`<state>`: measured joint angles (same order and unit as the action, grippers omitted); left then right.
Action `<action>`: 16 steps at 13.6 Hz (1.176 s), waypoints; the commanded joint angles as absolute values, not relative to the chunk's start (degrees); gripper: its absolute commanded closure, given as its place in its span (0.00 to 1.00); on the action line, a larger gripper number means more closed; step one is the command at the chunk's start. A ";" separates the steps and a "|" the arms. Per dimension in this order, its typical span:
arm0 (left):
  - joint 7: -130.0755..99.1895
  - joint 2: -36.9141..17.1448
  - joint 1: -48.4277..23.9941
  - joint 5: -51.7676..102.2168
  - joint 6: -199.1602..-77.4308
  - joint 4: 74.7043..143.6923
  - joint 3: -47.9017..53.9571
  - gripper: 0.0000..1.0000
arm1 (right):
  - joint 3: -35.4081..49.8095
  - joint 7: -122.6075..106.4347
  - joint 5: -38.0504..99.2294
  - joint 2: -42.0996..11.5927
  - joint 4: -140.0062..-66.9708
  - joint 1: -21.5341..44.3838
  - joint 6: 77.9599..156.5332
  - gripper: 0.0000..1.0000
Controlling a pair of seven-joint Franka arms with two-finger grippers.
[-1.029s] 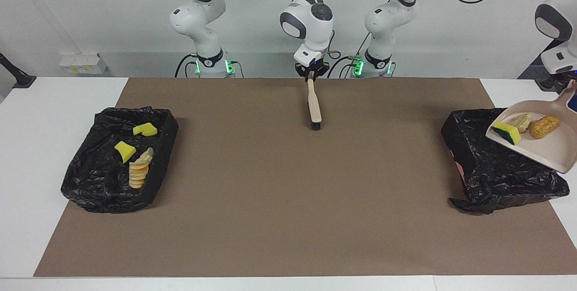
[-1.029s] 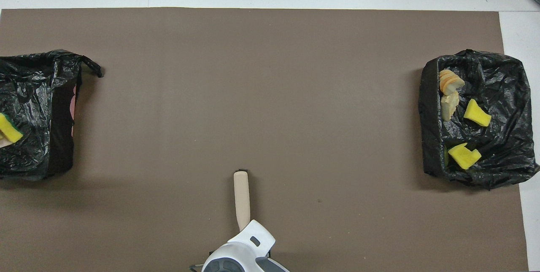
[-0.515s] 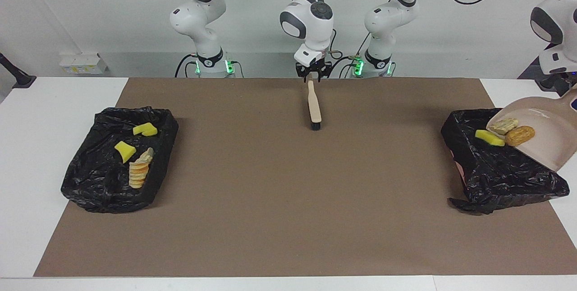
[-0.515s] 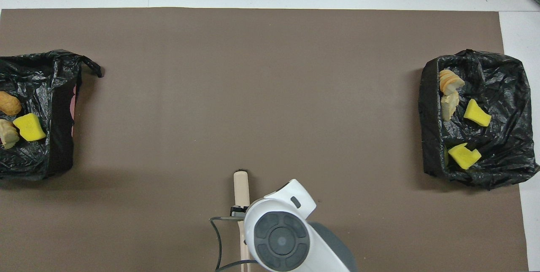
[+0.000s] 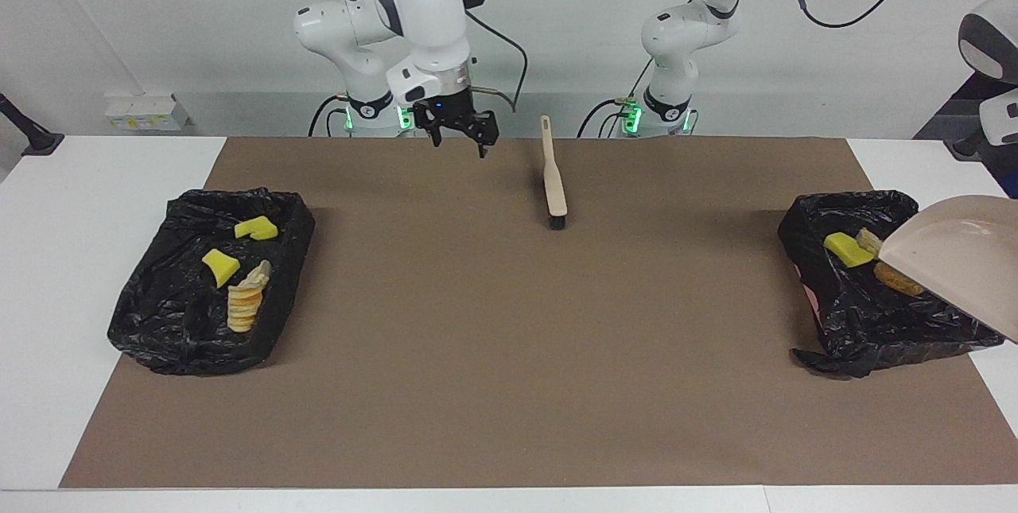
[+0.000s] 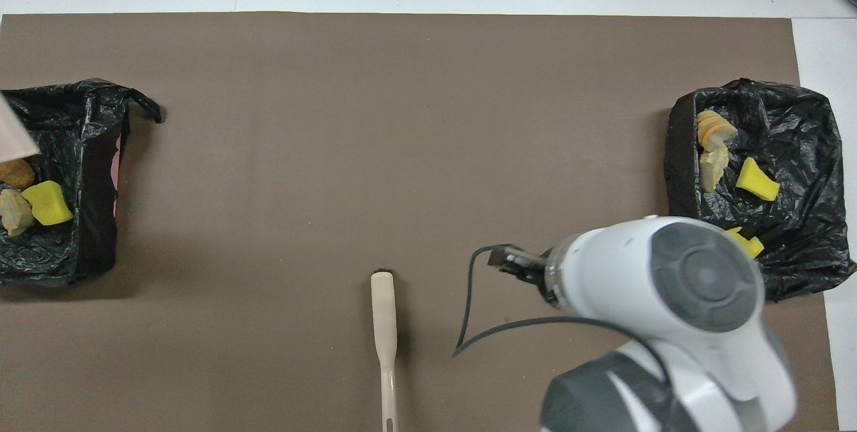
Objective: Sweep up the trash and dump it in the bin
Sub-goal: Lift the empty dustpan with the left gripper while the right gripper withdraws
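A beige dustpan (image 5: 954, 258) hangs tipped steeply over the black-lined bin (image 5: 843, 322) at the left arm's end of the table. Its handle runs out of the facing view toward the left arm, whose gripper does not show. Three bits of trash lie in that bin: a yellow sponge piece (image 5: 848, 249), a pale tan lump (image 5: 867, 241) and an orange-brown lump (image 5: 899, 278) half under the pan's lip. My right gripper (image 5: 459, 139) is open and holds nothing, up over the mat's edge by the right arm's base. The brush (image 5: 554, 179) lies on the mat, apart from it.
A second black-lined bin (image 5: 159, 322) at the right arm's end holds yellow sponge pieces (image 5: 220, 266) and a tan-orange lump (image 5: 245, 298). In the overhead view the right arm (image 6: 669, 298) covers that bin's nearer corner. The brown mat (image 5: 509, 354) spans the table between the bins.
The right gripper opened, let go of the brush handle and swung toward the right arm's end. The dustpan tipped further and its three bits slid into the bin.
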<state>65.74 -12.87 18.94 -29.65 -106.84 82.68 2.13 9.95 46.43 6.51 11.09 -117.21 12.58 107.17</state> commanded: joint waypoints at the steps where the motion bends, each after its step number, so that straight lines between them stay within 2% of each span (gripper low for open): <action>1: 50.60 -13.71 16.97 -18.15 -104.33 80.68 2.54 1.00 | 10.81 43.07 6.77 10.20 -112.34 4.24 105.29 0.00; 3: 36.99 -11.96 13.46 -13.11 -103.98 84.27 2.72 1.00 | 10.81 42.28 6.77 8.71 -110.66 1.33 105.47 0.00; 5: 26.59 -9.51 6.89 -12.31 -103.28 88.83 2.72 1.00 | 10.64 35.73 6.33 7.83 -110.57 -2.96 106.78 0.00; 7: 13.26 -7.04 -0.06 -10.39 -102.05 92.88 2.81 1.00 | 10.37 29.03 5.19 5.81 -110.39 -7.80 111.16 0.00; 10: -2.41 -7.03 -9.55 -4.58 -101.86 94.74 2.81 1.00 | 10.46 24.98 1.42 1.86 -110.39 -12.82 116.87 0.00; 12: -9.11 -6.51 -15.09 0.32 -103.26 97.72 2.81 1.00 | 10.46 21.29 -0.17 -3.40 -110.39 -16.85 122.75 0.00; 14: -15.43 -7.72 -19.39 2.99 -105.02 97.91 2.81 1.00 | 10.46 18.38 -0.44 -7.98 -110.30 -18.71 131.79 0.00; 16: -22.64 -13.33 -25.11 3.08 -112.89 98.17 2.72 1.00 | 10.46 17.93 -0.70 -11.32 -110.13 -18.98 137.35 0.00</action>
